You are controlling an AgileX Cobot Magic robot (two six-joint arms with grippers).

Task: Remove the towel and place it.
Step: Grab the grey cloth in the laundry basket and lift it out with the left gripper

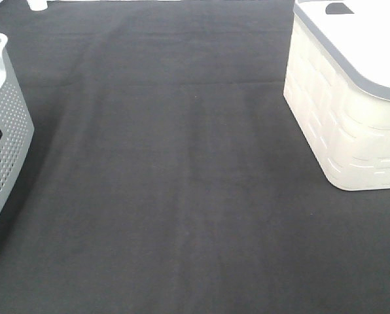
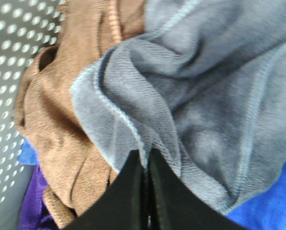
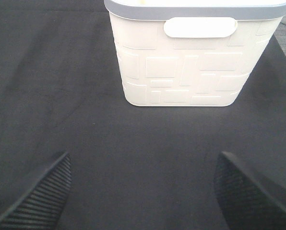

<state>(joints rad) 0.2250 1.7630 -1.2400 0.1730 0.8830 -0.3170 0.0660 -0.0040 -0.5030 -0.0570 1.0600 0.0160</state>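
Observation:
The towel (image 2: 205,96), a grey-lavender cloth with a stitched hem, lies crumpled on top of other cloths inside the grey perforated basket (image 2: 8,57). My left gripper (image 2: 145,165) is shut, its two black fingers pinching a fold of the towel at its hem. In the right wrist view my right gripper (image 3: 143,184) hangs open over the black table covering, nothing between its fingers, facing the white basket (image 3: 181,62). Neither gripper nor the towel shows in the exterior high view.
Under and beside the towel are a brown cloth (image 2: 56,124), a blue cloth (image 2: 272,201) and a purple cloth (image 2: 30,206). The grey basket (image 1: 5,131) stands at the table's left edge, the white basket (image 1: 345,111) at the back right.

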